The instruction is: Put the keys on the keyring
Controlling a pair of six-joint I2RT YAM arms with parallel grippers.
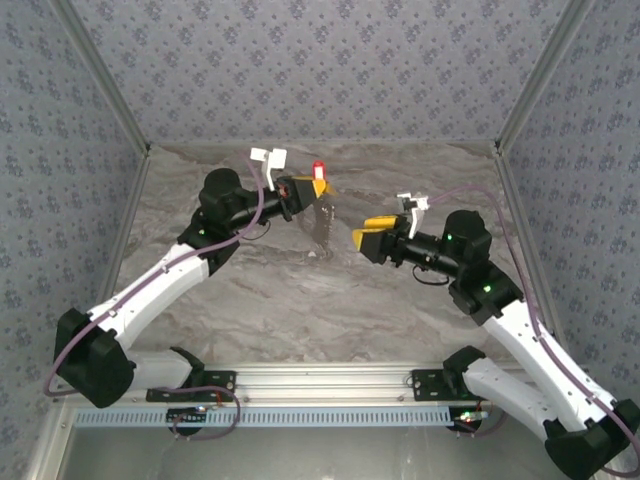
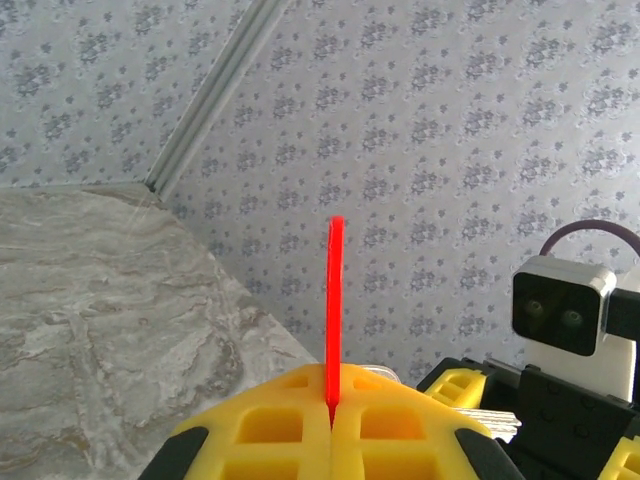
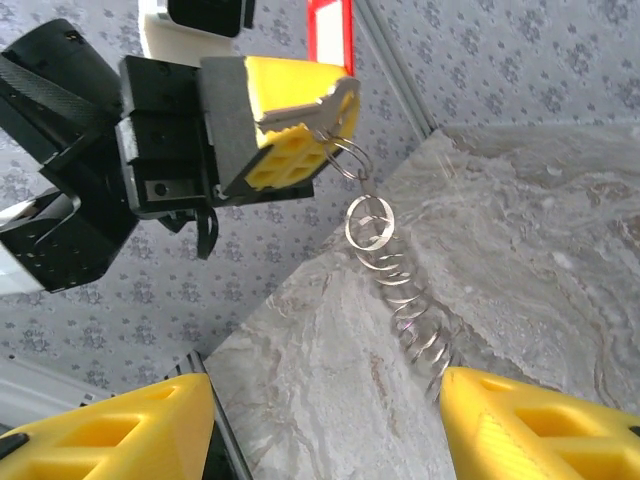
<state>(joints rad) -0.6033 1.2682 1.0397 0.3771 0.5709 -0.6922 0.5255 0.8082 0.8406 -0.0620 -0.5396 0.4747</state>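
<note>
— How much of the small silver metal key can you make out?
— Its blade tip is buried between the yellow fingers of the left hand. The flat red plastic head above is cut by the top edge, and where they join is hidden.
— And the thin grey metal keyring chain?
— Its lower end slips behind the right hand. From above, the links are too small to tell.
</note>
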